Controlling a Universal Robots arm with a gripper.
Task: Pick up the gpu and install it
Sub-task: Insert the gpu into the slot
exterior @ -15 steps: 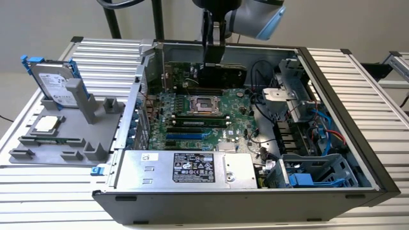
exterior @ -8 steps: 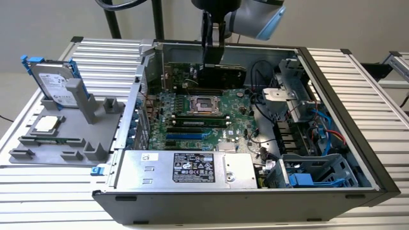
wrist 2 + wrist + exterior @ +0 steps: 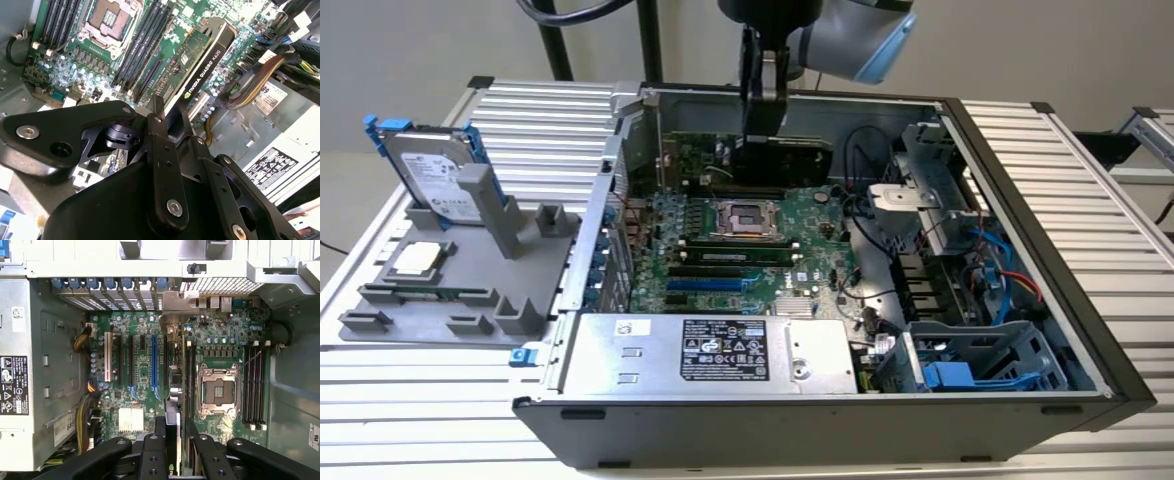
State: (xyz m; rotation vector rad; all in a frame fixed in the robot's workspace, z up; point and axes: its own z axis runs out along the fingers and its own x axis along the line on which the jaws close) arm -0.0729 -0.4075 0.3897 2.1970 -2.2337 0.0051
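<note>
The table [image 3: 434, 400] is a silvery top of ribbed slats, with dark caps at its two far corners. Two things rest directly on it. The case [image 3: 854, 440] — a dark tower laid on its side, open face up — takes the middle and the exterior view's right, with a strip of bare slats along its right wall and another in front. The grey tray [image 3: 467, 262] lies flat on the exterior view's left, just beside the case's wall. A small blue piece [image 3: 523, 356] sits at the tray's near corner, next to the case — whether on tray or slats I cannot tell.
</note>
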